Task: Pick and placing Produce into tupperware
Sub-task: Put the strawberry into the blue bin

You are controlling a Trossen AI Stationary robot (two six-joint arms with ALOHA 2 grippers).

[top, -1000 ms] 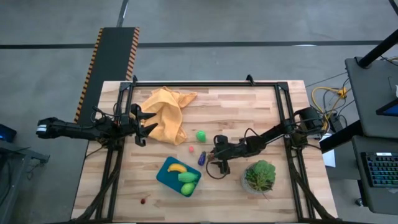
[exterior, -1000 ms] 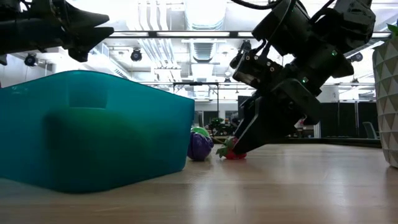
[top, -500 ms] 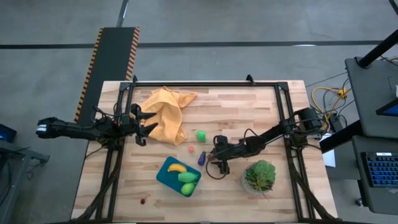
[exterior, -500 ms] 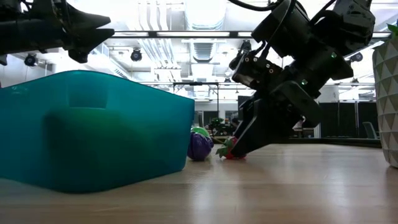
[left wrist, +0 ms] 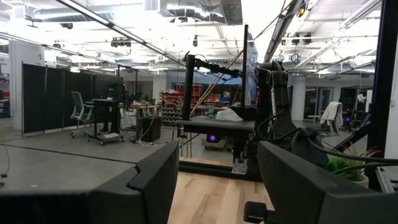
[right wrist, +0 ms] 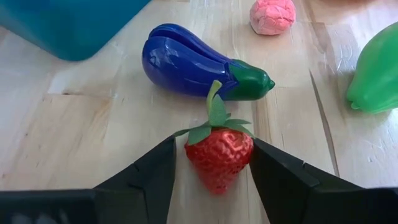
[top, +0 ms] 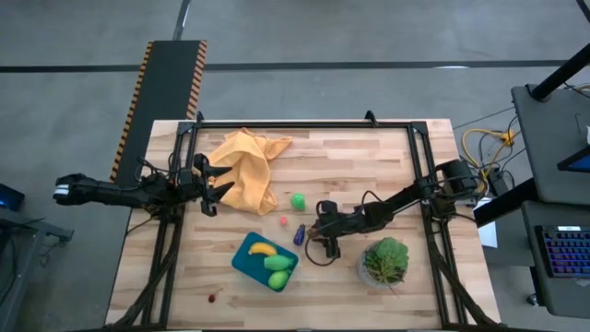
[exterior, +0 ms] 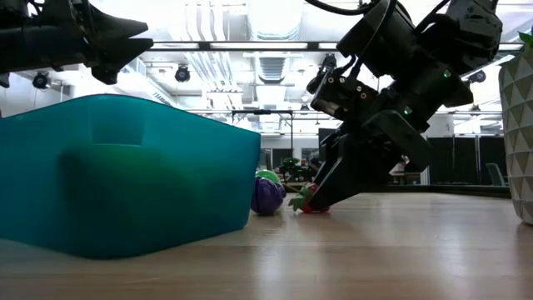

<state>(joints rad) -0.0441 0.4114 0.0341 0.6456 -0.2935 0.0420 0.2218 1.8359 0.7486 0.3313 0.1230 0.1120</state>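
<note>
The right gripper [right wrist: 214, 163] is clamping onto the toy strawberry [right wrist: 219, 157] beside the eggplant [right wrist: 193, 62] — next move calls for a lift and carry left to the teal tupperware [top: 241, 262] — while the left gripper [top: 210, 191] is waiting open by the orange cloth [top: 247, 166].

A grey concrete floor [top: 350, 37] surrounds the wooden worktop [top: 350, 166]. A hazard-striped ramp [top: 166, 83] lies at its far-left corner. Beyond are dark partitions [left wrist: 56, 93], an office chair [left wrist: 79, 112], desks (cluttered) and ceiling lights [exterior: 275, 46].
</note>
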